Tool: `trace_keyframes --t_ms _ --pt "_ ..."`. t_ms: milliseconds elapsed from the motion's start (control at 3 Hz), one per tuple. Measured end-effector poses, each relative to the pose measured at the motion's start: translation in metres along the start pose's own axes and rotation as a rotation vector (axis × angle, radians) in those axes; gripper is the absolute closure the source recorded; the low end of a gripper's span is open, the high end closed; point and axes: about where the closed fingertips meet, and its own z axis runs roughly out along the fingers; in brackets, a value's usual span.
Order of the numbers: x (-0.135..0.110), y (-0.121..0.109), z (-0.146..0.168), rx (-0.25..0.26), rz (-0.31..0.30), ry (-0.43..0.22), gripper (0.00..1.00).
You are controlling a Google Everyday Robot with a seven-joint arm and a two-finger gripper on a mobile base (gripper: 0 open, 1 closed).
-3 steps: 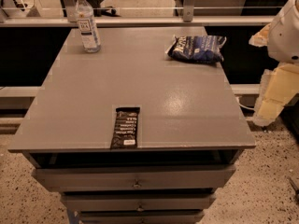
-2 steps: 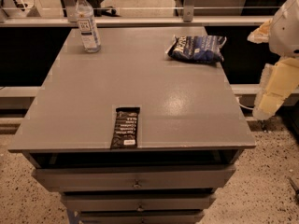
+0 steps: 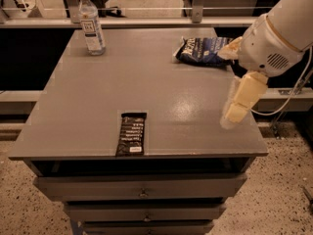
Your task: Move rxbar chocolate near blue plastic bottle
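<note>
1. As I stand at its front, the grey table (image 3: 161, 87) with drawers below carries three items.
2. Robot arm (image 3: 274, 38) reaches in from the right.
3. Gripper (image 3: 235, 112) hangs over the table's right side, touching nothing; spread wide open.
4. Blue snack bag (image 3: 200, 50) lies back right.
5. Blue plastic bottle (image 3: 91, 26) stands upright, back-left corner.
6. Rxbar chocolate (image 3: 131, 133) lies flat at the front edge, well apart from the bottle.

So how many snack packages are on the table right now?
2. The rxbar chocolate lies by the front edge; the blue snack bag sits at the back right. The pincer hangs at the table's right edge. The arm may hide something behind it.
</note>
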Motion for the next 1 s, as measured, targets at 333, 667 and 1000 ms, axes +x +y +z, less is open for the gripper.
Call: trace_keyframes --t_ms 333,667,1000 --pt "-0.029 0.009 0.039 -0.068 0.007 -0.095 0.0" --pt "-0.045 0.017 0.059 -0.104 0.038 -0.13 0.0" --pt "-0.045 0.017 0.059 -0.104 0.038 -0.13 0.0"
